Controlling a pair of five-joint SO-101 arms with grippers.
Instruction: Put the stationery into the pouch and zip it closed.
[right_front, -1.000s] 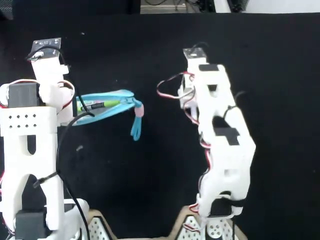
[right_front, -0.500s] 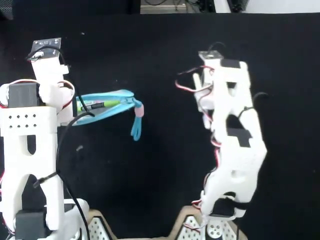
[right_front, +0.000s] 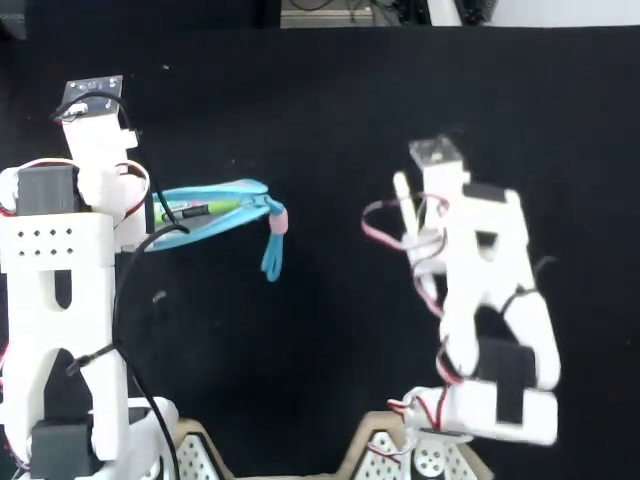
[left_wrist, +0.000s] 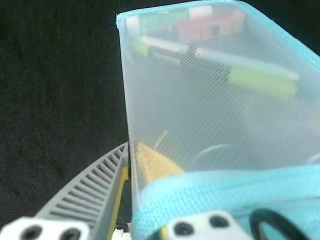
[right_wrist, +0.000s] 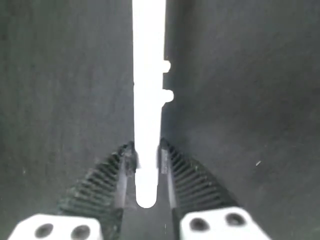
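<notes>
black cloth table (right_front: 320, 90), pale strip (right_front: 570, 10) behind

You're looking at: pouch (left_wrist: 210, 115) – translucent fine-ribbed plastic, soft sheen | its zip tape (left_wrist: 225, 187) – woven teal cloth | white stick (right_wrist: 148, 75) – smooth glossy plastic | right gripper (right_wrist: 146, 147) – ribbed matt plastic | table cover (right_front: 330, 330) – matt black cloth.

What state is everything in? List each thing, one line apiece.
pouch: unzipped, mouth open, gripped at one end.
green pen: inside the pouch.
left hand: shut on the pouch.
white stick: clamped, outside the pouch.
right hand: shut on the white stick.
</notes>
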